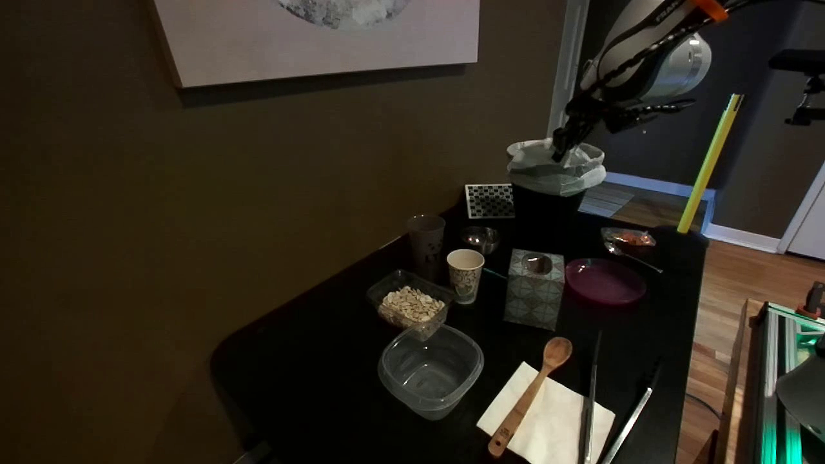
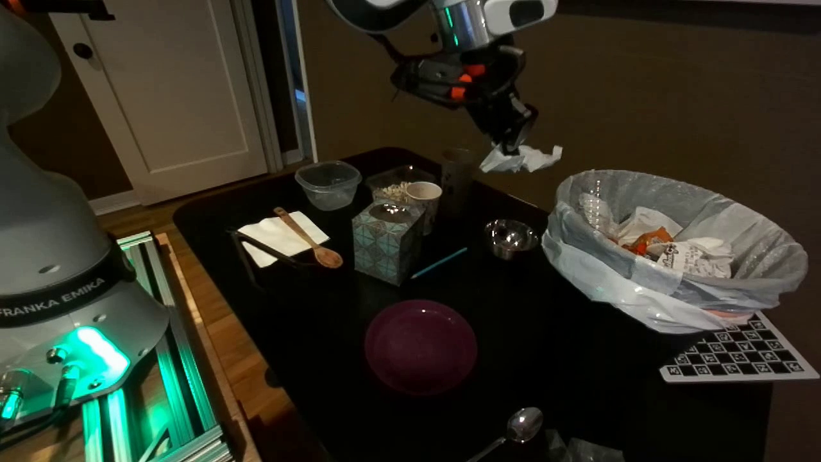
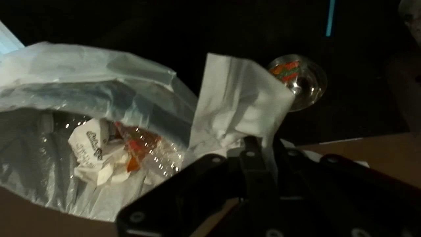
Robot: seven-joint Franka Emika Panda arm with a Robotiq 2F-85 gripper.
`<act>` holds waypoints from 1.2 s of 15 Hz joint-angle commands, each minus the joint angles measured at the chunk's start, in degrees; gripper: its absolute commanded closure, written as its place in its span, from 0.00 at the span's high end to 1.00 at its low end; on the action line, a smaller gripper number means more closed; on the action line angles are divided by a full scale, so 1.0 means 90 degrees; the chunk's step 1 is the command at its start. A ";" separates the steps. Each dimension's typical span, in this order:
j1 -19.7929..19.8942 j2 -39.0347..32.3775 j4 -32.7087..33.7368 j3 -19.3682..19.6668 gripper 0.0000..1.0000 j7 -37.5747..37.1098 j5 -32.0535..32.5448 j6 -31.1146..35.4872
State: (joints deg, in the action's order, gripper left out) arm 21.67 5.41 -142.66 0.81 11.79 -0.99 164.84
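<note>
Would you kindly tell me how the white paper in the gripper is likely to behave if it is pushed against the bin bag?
The white paper is probably floppy, since its creased ends spread loosely beyond the gripper. It looks thin, so it is likely light for its size. Against the bin bag, its free edges would probably fold.

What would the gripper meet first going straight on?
Probably the table, between the bin and the metal bowl, with the held white paper leading; depth is unclear, so bin or bowl may come first.
</note>
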 commanded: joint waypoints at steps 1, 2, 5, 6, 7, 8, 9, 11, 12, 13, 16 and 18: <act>-0.0237 0.0628 0.0278 0.0656 0.03 -0.0341 0.0530 -0.0513; -0.0176 0.0632 0.0473 0.0752 0.03 -0.0487 0.0700 -0.0520; -0.0036 0.0232 0.0988 0.1064 0.03 -0.0886 0.0954 -0.0330; -0.0014 0.0014 0.1138 0.1149 0.03 -0.0995 0.1027 -0.0271; -0.0043 -0.0149 0.1200 0.1251 0.03 -0.1011 0.1006 -0.0205; -0.0081 -0.0383 0.1324 0.1327 0.03 -0.1035 0.0980 -0.0175; -0.0107 -0.0577 0.1396 0.1389 0.03 -0.1058 0.0964 -0.0127; -0.0110 -0.0979 0.1587 0.1483 0.03 -0.1289 0.1124 -0.0020; -0.0122 -0.1167 0.1694 0.1551 0.03 -0.1418 0.1196 0.0043; -0.0150 -0.1315 0.1808 0.1625 0.03 -0.1474 0.1182 0.0072; -0.0033 -0.1613 0.2076 0.1637 0.03 -0.1736 0.1302 0.0210; -0.0062 -0.1786 0.2226 0.1701 0.35 -0.1815 0.1303 0.0281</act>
State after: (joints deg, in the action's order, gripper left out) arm 21.48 -7.59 -125.31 15.00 -1.49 8.88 165.72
